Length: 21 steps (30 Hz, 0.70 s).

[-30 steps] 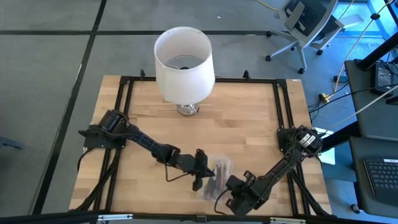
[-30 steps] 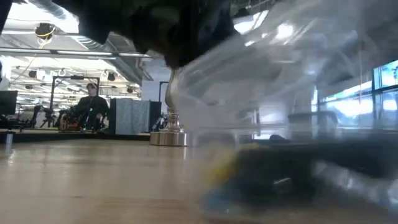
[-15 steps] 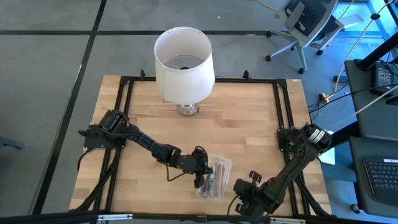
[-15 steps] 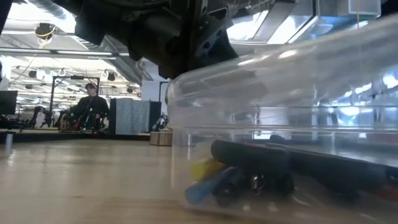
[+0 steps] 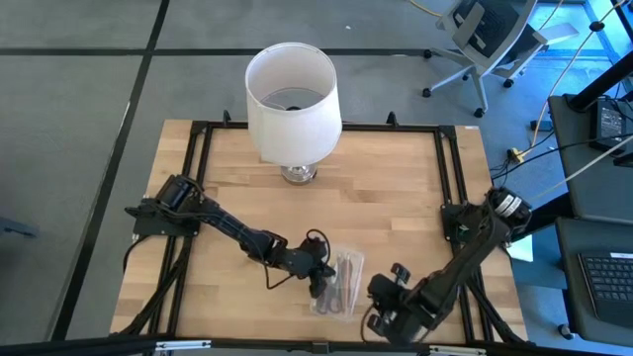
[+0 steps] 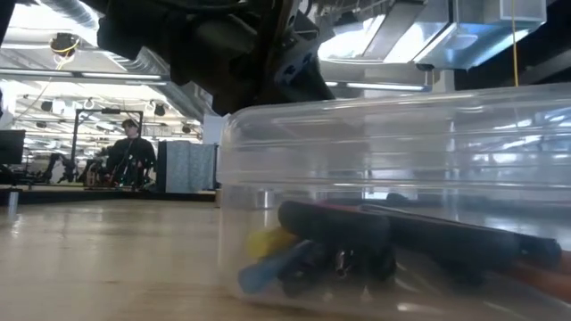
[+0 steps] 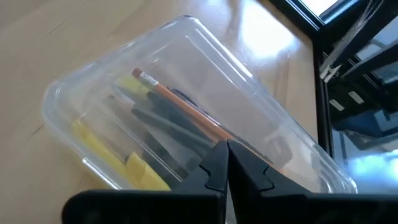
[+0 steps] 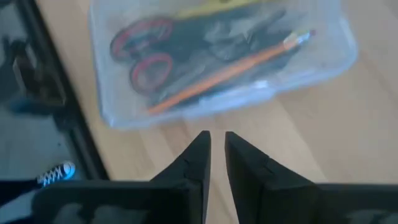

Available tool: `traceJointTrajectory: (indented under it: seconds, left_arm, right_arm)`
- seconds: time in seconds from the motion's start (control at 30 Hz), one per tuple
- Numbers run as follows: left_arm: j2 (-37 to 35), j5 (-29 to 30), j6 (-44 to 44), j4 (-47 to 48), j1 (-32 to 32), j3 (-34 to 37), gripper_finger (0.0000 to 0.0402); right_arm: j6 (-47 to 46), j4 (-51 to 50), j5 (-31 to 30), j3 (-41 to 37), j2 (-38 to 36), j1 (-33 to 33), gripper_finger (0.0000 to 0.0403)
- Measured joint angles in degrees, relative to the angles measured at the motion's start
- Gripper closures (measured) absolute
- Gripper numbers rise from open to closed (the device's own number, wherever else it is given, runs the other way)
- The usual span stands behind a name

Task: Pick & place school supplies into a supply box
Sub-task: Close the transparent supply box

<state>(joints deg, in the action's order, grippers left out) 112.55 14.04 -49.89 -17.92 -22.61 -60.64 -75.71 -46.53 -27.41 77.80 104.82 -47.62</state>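
- While the supply box [image 5: 341, 282] lay flat near the table's [image 5: 396, 198] 6 o'clock edge, its long axis ran roughly 12-to-6 in the high view.
- Pens, a pencil [image 8: 230, 71] and red-handled scissors [image 8: 142, 53] sat inside it.
- Left gripper [image 5: 318, 284] stood at the box's 9 o'clock wall, fingers nearly closed, nothing held.
- Right gripper [image 5: 381, 289] waited apart at the box's 3 o'clock, fingers a slit apart, empty.
- Judgement: left arm was nearer; no supplies seen outside the box.
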Motion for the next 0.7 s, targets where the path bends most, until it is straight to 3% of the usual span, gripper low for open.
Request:
traceJointTrajectory:
  seconds: [0.17, 0.7]
  left_arm:
    - [-0.11, 2.16, -5.17, 1.48, -0.83, -0.05, 0.0400]
    - [0.10, 23.83, -24.53, 7.64, -9.41, 0.13, 0.0400]
  right_arm:
    - [5.77, 2.24, 0.47, 0.00, 0.00, 2.84, 0.0350]
    - [26.03, 12.48, -0.85, -0.01, 0.00, 8.69, 0.0350]
